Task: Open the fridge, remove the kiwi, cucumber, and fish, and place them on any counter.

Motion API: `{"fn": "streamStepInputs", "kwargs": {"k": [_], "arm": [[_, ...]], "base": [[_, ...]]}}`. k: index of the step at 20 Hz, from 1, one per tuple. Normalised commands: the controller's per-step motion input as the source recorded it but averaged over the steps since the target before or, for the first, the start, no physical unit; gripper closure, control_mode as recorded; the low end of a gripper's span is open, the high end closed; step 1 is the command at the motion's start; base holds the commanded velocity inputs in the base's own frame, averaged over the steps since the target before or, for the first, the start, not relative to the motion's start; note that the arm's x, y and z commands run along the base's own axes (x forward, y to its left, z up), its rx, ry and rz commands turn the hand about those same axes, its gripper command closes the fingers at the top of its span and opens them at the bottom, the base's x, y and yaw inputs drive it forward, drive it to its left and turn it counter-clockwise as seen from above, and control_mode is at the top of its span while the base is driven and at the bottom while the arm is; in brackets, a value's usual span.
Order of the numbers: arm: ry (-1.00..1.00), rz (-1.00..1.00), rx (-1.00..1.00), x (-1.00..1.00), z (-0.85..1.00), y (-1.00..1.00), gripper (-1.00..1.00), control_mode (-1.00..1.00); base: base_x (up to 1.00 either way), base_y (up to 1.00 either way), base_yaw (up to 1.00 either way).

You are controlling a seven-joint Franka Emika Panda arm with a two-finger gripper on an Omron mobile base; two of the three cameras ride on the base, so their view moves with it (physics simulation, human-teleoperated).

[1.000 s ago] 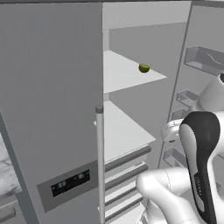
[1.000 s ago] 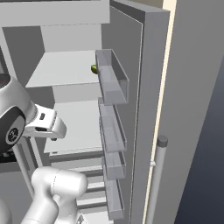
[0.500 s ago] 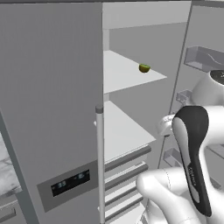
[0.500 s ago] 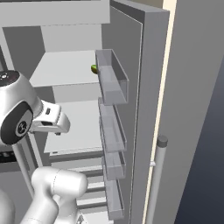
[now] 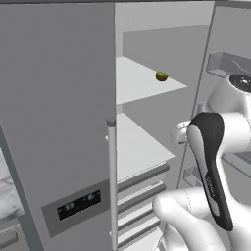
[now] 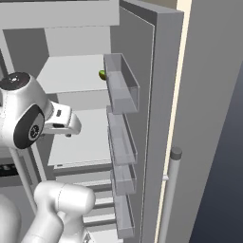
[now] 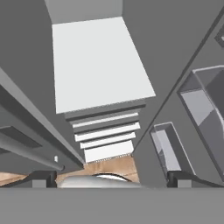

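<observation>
1. The fridge stands with its right door swung wide, so the opening step looks complete; the left door, with its bar handle and dark display panel, is shut.

2. The kiwi, a small olive-green fruit, rests on the upper white shelf near its right front corner; in the right base view it peeks out just behind the top door bin.

3. The cucumber and the fish cannot be picked out on any visible shelf or in any door bin.

4. The gripper is spread as wide as it goes and holds nothing. The hand view looks down over the bare lower shelf and the drawer fronts beneath it.

5. The wrist sits at the level of the lower shelf, below the kiwi and apart from it.

6. Judged progress: door open, cucumber and fish already removed, kiwi still inside. Only the kiwi remains to be carried to a counter, of which a marbled strip shows at far left.
</observation>
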Motion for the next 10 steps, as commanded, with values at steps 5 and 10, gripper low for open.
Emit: {"fn": "streamStepInputs", "kwargs": {"k": [5, 10], "arm": [[-0.27, -0.04, 0.02, 0.02, 0.04, 0.00, -1.00, -1.00], [-0.07, -0.08, 0.16, 0.02, 0.40, 0.00, -1.00, -1.00]], "base": [[0.00, 0.00, 0.00], [0.00, 0.00, 0.00]]}}
